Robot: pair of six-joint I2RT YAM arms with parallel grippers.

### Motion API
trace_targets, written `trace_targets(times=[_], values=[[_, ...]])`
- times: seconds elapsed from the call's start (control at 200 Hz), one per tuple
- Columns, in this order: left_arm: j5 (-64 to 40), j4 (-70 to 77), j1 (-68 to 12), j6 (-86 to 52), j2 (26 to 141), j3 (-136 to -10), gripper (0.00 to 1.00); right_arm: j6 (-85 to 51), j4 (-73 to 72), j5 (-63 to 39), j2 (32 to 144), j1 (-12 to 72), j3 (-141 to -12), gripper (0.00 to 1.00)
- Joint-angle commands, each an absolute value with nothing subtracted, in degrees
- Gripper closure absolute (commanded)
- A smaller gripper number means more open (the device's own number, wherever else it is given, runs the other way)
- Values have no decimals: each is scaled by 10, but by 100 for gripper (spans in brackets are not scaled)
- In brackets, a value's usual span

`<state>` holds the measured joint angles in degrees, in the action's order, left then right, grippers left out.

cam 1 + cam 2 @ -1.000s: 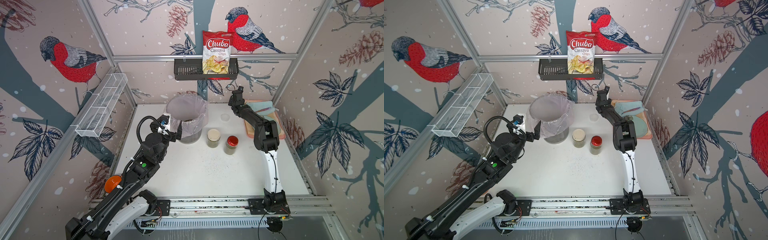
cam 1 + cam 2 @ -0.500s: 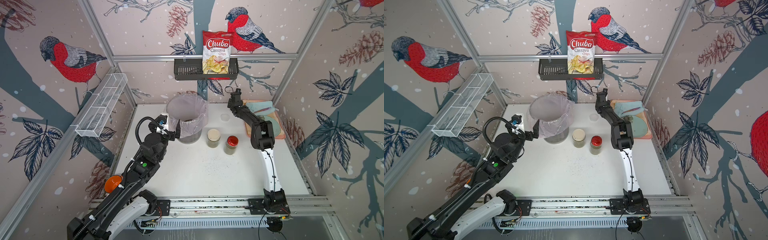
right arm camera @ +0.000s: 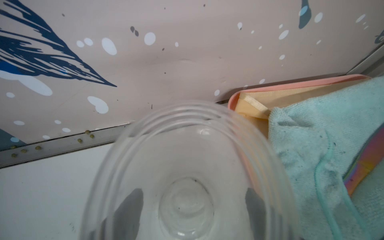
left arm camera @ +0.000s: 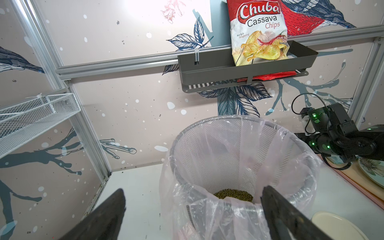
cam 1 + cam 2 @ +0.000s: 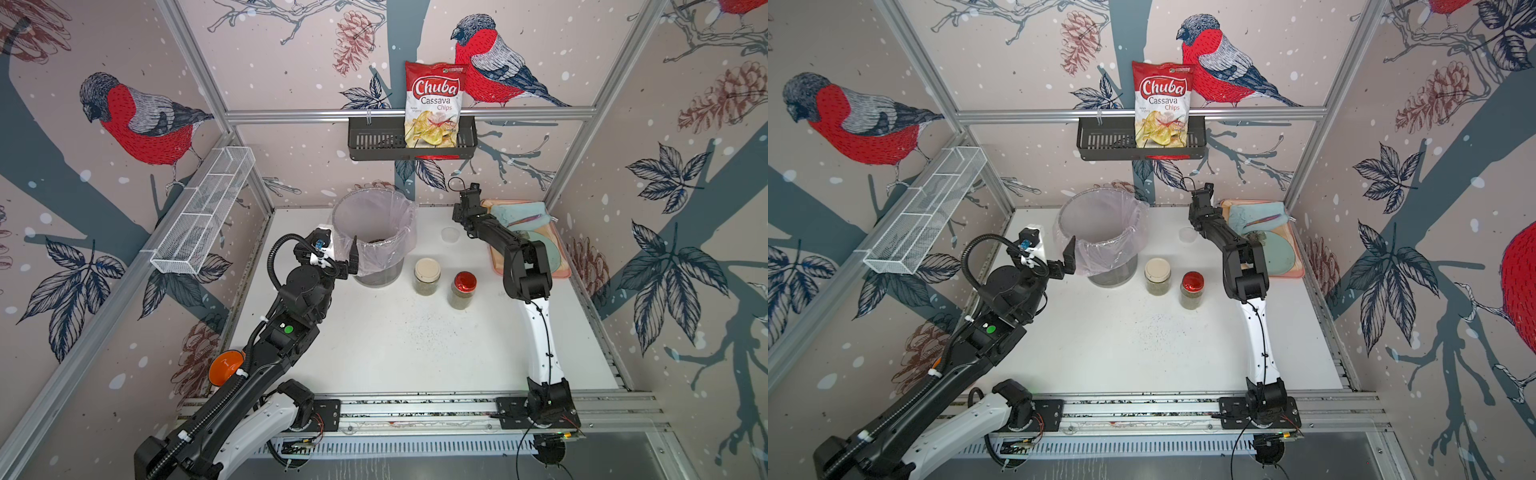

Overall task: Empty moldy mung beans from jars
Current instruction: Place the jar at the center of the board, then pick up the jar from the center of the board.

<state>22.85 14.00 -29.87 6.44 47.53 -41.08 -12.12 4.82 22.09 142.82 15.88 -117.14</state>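
While straddling the lidless jar (image 5: 450,235) with the right gripper (image 3: 194,193), not revealing whether pinching or merely flanking. Standing upright far back, between the bin (image 5: 345,220) and the tray (image 3: 291,82), mouth pointing up, long axis vertical. Hovering with the left gripper (image 4: 194,192) spread wide by the bin's near-left rim, showing mung beans (image 4: 233,194) inside.

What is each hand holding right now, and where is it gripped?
Left hand: nothing, jaws open beside the bin. Right hand: fingers flank the empty jar at its sides; whether they grip cannot be told.

In the right wrist view, the lidless jar (image 3: 187,176) is blurred and cropped.
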Motion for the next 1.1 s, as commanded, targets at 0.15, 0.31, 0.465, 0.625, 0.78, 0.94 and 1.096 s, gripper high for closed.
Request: trace_targets(times=[0.15,0.31,0.465,0.625,0.78,0.94,1.096], values=[[225,157,-297,64,463,-416,1,-129,37,222,1376,167,-1151,18],[213,153,-297,54,457,-416,1,-132,44,218,1333,175,-1149,17],[177,145,-294,25,452,-423,1,-137,65,207,1259,186,-1132,17],[124,126,-294,2,453,-445,1,-144,97,182,1151,204,-1091,16],[105,107,-294,-37,457,-460,1,-159,227,126,1096,213,-1136,15],[108,69,-294,-59,469,-484,1,-182,461,59,1124,218,-1291,16],[97,70,-294,-59,467,-480,1,-210,596,45,1108,247,-1316,16]])
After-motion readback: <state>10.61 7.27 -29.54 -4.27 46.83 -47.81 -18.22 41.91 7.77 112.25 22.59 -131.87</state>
